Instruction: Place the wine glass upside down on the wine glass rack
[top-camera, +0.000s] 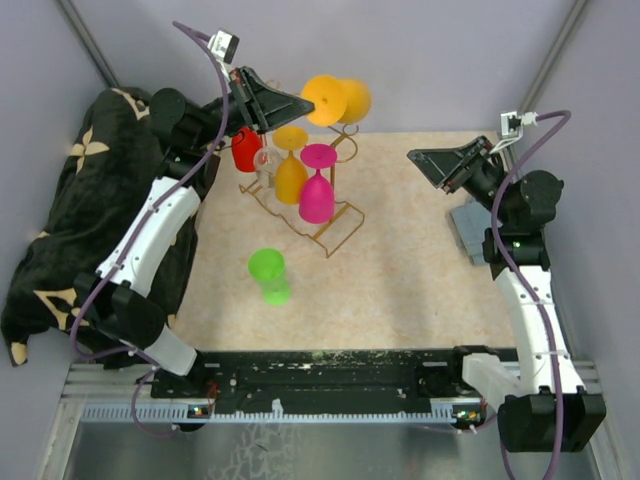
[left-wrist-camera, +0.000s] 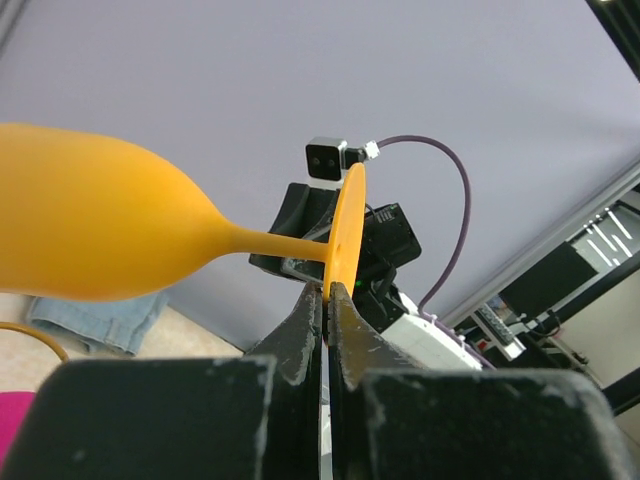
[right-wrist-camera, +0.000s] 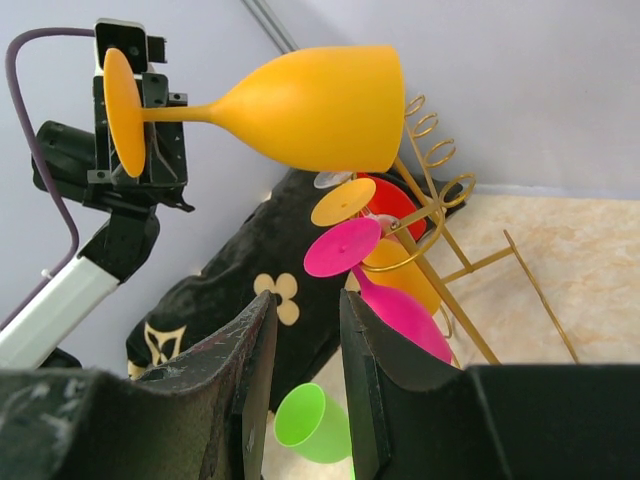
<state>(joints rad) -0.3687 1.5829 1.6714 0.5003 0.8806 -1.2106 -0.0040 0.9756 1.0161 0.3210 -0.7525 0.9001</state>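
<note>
My left gripper is shut on the round foot of an orange wine glass, holding it sideways in the air above the far end of the gold wire rack. In the left wrist view the fingertips pinch the foot's edge and the bowl points left. The glass also shows in the right wrist view. A pink glass, an orange glass and a red glass hang upside down on the rack. My right gripper is open and empty at the right.
A green wine glass stands on the beige mat in front of the rack. A black patterned cloth is heaped along the left edge. A grey-blue cloth lies by the right arm. Purple walls close in the back.
</note>
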